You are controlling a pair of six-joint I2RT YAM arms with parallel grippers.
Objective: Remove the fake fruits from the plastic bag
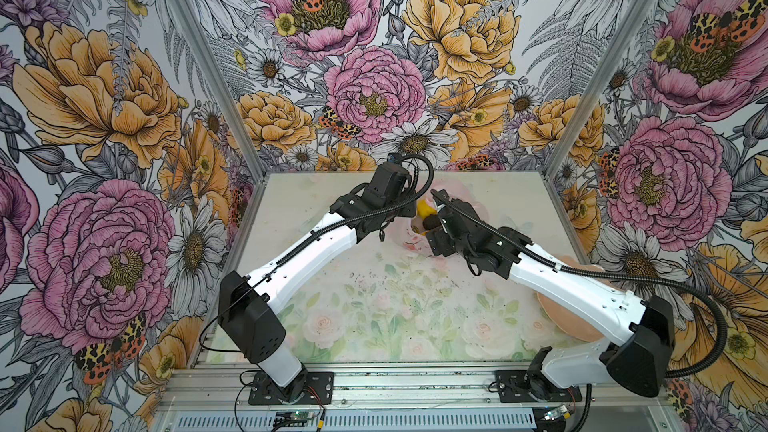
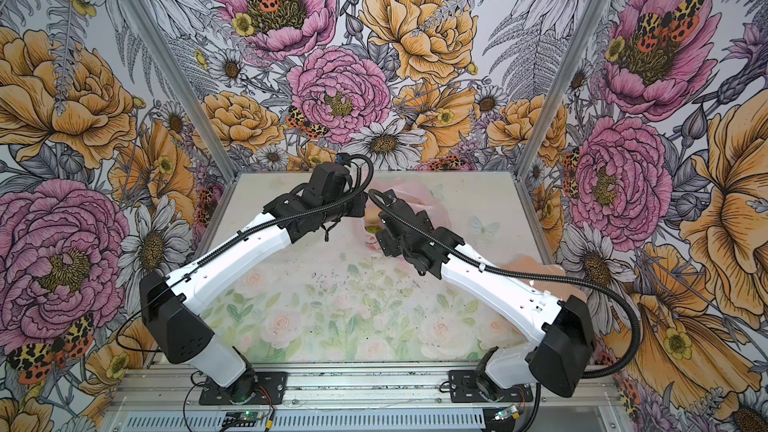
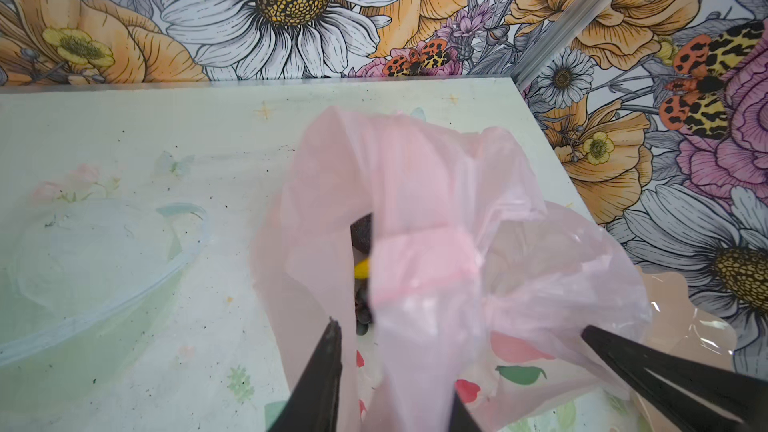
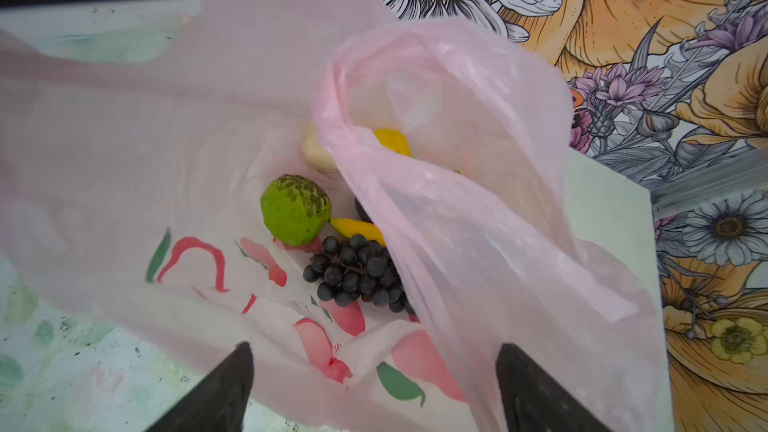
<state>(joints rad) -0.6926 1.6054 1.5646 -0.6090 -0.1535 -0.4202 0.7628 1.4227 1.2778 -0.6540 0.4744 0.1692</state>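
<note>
**Fake fruits (image 4: 299, 222) lie dead ahead of the open right gripper (image 4: 374, 346)**

The heap rests on the lower wall of the plastic bag (image 4: 145, 151), inside its mouth, just beyond the right gripper's fingertips. Those jaws stand wide apart with nothing between them.

The grape bunch (image 4: 357, 276) is nearest to the fingertips. Its long axis seems to run across the gap from finger to finger, so a close along that line would meet the bunch lengthwise. The banana (image 4: 359, 229) and the bumpy green citrus (image 4: 296, 216) sit just behind it. Farther on are a whitish lump (image 4: 318, 155) and a lemon (image 4: 392, 142).

An upper flap of the bag hangs over one side of the heap, veiling the lemon and the edge of the grapes. It is the likeliest thing to get caught.

The left gripper (image 3: 459, 326) also has its jaws apart, astride a raised fold of the bag, and sees the fruit only through a narrow slit. That makes the right arm the better placed of the two.

In a top view the peach plate (image 1: 557, 317) lies behind the right gripper, partly under that arm.
</note>
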